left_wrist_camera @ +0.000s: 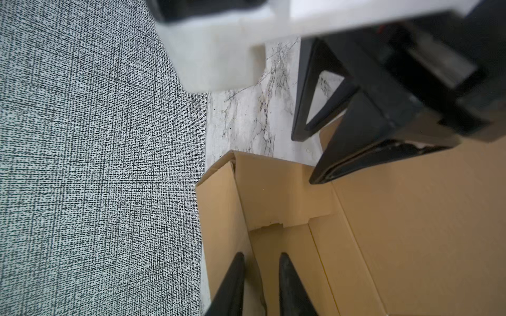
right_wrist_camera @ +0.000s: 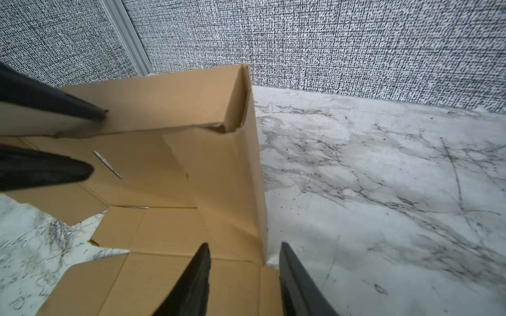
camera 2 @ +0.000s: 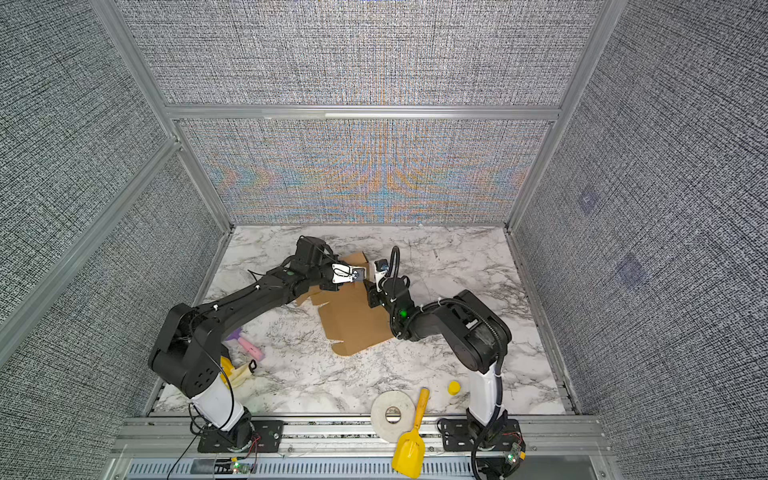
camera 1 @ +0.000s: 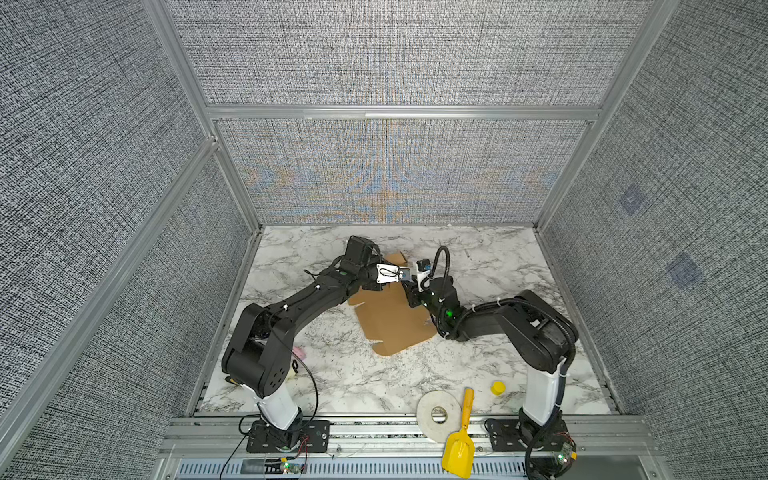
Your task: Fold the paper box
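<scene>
Left fingers (left_wrist_camera: 290, 284), barely apart, pinch the raised back wall of the paper box (camera 1: 390, 324) in the middle of the table (camera 1: 498, 270); right fingers (right_wrist_camera: 195, 276) stand open, one each side of its side wall.

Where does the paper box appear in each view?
Top view: paper box in the middle of the marble table.
Top view: box likewise mid-table.
Left wrist: box close up, beside the grey fabric wall.
Right wrist: box close up, one corner folded upright.
Shared landmark: the marble table.
</scene>
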You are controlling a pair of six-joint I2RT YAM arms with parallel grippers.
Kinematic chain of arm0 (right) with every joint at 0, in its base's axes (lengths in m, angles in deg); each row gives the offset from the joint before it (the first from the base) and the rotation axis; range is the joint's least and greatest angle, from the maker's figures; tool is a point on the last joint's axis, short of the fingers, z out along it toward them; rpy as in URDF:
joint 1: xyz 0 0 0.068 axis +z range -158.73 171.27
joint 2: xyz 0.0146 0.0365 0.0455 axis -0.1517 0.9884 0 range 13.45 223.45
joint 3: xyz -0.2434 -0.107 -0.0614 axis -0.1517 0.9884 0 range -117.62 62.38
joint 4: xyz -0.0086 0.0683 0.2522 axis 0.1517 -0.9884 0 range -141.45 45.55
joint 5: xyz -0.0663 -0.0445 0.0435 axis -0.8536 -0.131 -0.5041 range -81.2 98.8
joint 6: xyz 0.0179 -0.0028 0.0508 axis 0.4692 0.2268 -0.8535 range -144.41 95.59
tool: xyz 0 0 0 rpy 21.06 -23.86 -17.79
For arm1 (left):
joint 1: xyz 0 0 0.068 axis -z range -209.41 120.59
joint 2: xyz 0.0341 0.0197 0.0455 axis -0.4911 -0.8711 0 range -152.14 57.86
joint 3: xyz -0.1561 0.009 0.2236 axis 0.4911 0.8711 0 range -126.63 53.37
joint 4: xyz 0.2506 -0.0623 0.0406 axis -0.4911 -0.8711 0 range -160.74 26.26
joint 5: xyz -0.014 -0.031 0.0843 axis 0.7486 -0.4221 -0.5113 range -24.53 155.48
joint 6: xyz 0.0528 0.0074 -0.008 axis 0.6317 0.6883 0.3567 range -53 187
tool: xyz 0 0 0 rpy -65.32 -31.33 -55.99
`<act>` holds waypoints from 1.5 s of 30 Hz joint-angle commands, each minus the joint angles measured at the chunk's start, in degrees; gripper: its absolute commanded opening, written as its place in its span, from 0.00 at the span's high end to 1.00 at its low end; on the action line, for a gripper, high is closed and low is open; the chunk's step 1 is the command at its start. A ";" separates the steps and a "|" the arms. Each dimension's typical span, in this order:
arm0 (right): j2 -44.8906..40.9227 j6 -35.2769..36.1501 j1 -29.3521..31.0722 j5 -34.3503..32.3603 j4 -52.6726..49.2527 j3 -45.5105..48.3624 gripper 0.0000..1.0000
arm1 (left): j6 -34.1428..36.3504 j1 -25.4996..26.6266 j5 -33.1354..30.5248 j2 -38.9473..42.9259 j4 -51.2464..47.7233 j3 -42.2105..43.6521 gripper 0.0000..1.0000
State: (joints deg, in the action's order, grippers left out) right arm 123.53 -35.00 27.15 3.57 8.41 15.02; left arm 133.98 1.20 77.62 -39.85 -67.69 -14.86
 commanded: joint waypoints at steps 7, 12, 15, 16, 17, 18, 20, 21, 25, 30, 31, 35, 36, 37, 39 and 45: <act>-1.38 1.78 -2.30 4.00 -7.24 -3.40 0.18 | -0.30 -0.07 0.32 -0.21 -0.84 0.19 0.76; 2.46 1.21 -2.39 7.40 -9.05 -10.09 0.21 | -0.87 -0.11 0.82 -0.31 -0.72 0.29 0.75; 4.32 1.35 -2.64 8.47 -9.57 -13.08 0.28 | -0.71 -0.10 0.90 -0.33 -0.72 0.29 0.75; 5.03 1.32 -2.69 9.09 -10.17 -14.21 0.30 | -0.73 -0.09 0.88 -0.30 -0.68 0.29 0.75; 5.52 1.24 -2.74 9.57 -10.99 -15.21 0.33 | -0.67 -0.11 0.89 -0.27 -0.70 0.29 0.75; 5.88 1.17 -2.85 10.05 -11.19 -15.72 0.36 | -0.63 -0.08 0.91 -0.27 -0.55 0.29 0.76; 6.45 1.03 -3.00 10.90 -10.70 -16.23 0.41 | -0.70 -0.11 0.95 -0.20 -0.54 0.29 0.76; 6.47 0.86 -3.14 11.11 -10.44 -16.28 0.44 | -0.62 -0.05 0.87 -0.16 -0.51 0.33 0.76; 6.46 0.91 -3.47 11.75 -10.12 -16.03 0.54 | -0.75 -0.07 0.94 -0.07 -0.48 0.46 0.76; 6.12 1.27 -3.73 12.24 -10.10 -15.66 0.72 | -0.82 -0.08 1.03 -0.03 -0.77 0.40 0.76; 6.03 1.36 -3.72 12.34 -10.20 -15.58 0.75 | -0.95 -0.05 1.14 0.02 -1.00 0.25 0.76; 5.12 1.83 -3.91 12.56 -10.59 -14.99 0.86 | -3.63 -0.10 3.18 0.46 -4.06 -1.95 0.74; 4.82 2.01 -3.94 12.53 -10.66 -14.60 0.88 | -4.56 -0.11 4.29 0.62 -5.79 -3.23 0.74; 4.38 2.19 -4.02 12.53 -10.71 -14.14 0.90 | -6.13 -0.02 5.62 0.77 -7.82 -4.75 0.73; 3.44 2.48 -4.17 12.57 -10.76 -13.12 0.94 | -8.79 0.15 8.40 1.23 -13.17 -8.36 0.72; -1.48 5.40 -4.37 12.71 -13.38 -9.38 0.94 | -19.19 0.39 18.28 1.49 -34.41 -25.24 0.64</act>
State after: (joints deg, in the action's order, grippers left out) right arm 124.03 -31.70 22.76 15.65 -4.64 4.60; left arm 121.64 1.61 88.76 -38.93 -89.41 -35.08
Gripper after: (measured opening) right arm 0.070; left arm 0.358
